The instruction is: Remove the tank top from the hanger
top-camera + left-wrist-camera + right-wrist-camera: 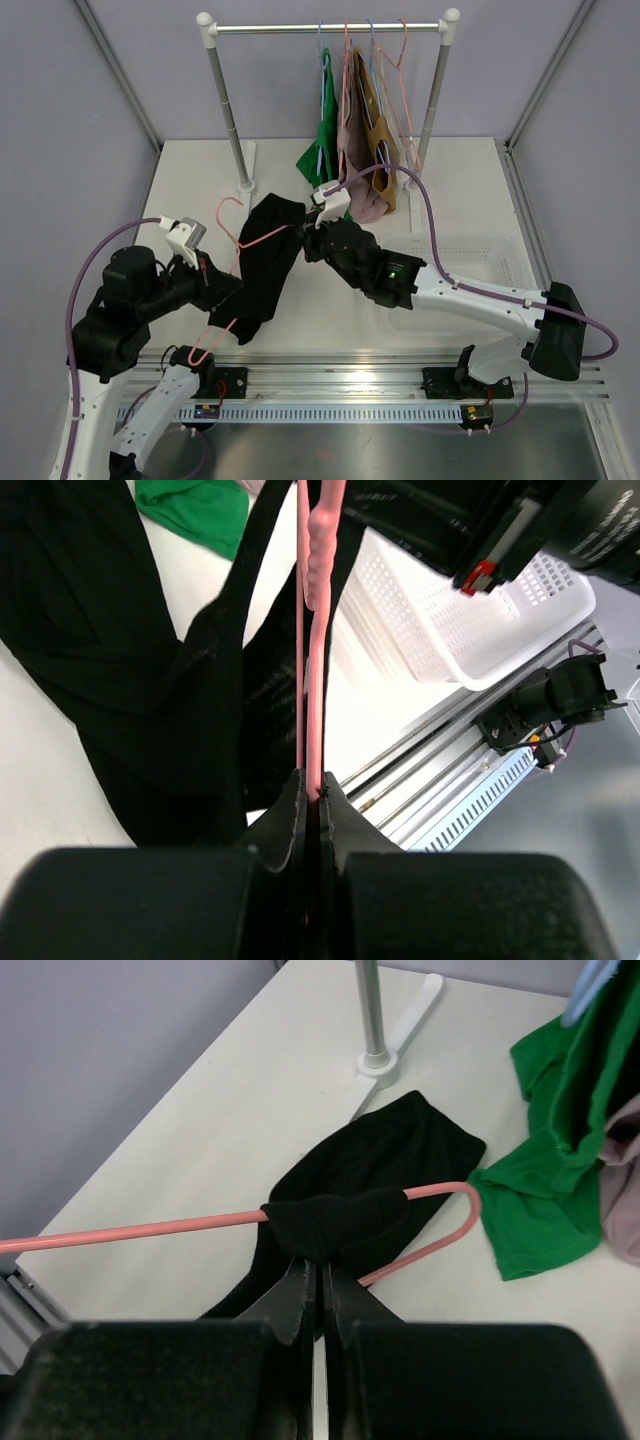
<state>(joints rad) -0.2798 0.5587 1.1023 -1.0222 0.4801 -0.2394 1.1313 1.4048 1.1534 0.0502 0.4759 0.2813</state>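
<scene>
The right gripper (318, 1268) is pinching its jaws together on the lower edge of the black strap that is bunching around the pink hanger (140, 1228), a little inboard of the hanger's rounded shoulder end. The left gripper (312, 785) is clamping its jaws flat on the hanger's pink wire, with nothing else showing between them. The tank top (266, 262) is hanging above the table (200, 170) between the two arms, with the hanger threading through its top. The step in hand appears to be sliding this strap off the shoulder. For that to go cleanly, the right arm should be drawing the fabric along the wire toward the curved end and over it rather than tugging across it, while the left is bracing the hanger or easing it the opposite way. If the pinch is catching wire as well as cloth, the hanger will be dragging along instead of slipping free. The pull should also be steering clear of the green garment (545, 1140) spilling from the rack (330, 28) just beside the strap, and of the basket (440, 630) on the right.
</scene>
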